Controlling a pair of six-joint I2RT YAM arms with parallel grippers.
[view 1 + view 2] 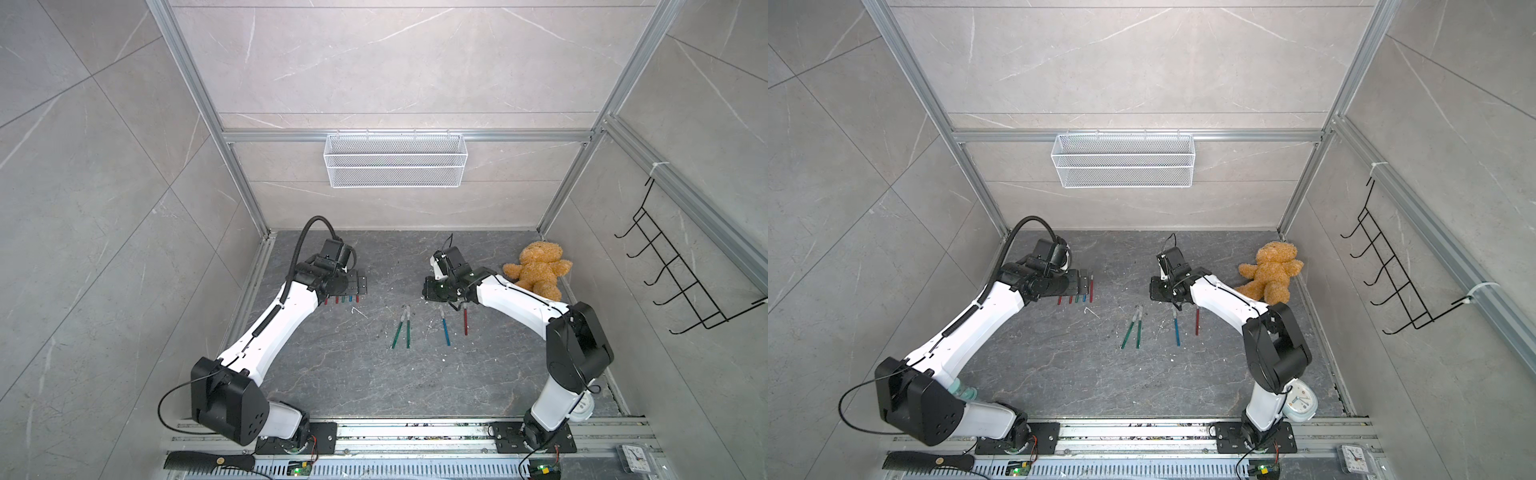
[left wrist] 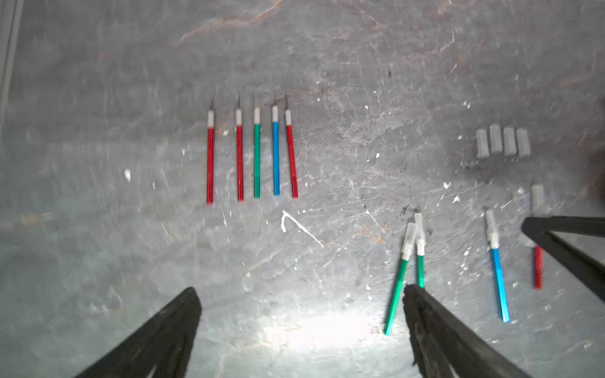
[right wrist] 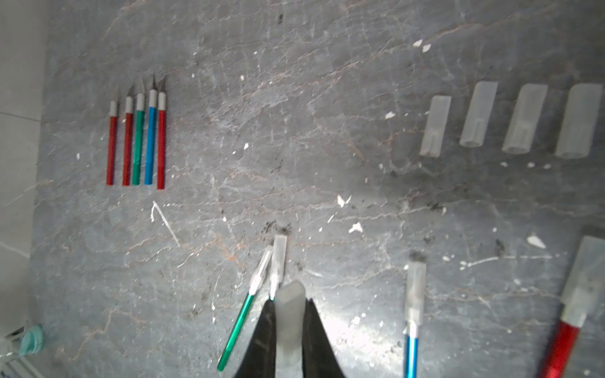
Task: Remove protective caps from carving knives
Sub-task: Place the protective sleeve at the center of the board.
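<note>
Pinching a loose cap, the right pincer should lay it beside the four freed caps; left pincer hangs spread, empty

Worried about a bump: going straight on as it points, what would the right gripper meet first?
Probably the capped tips of the two green knives, just beyond the cap the right gripper holds; height above them is unclear.

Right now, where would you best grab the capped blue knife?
Probably mid-handle, from straight above, closing across the thin shaft. The capped blue knife lies flat with room on both sides, and that grip leaves its cap free for pulling off.
</note>
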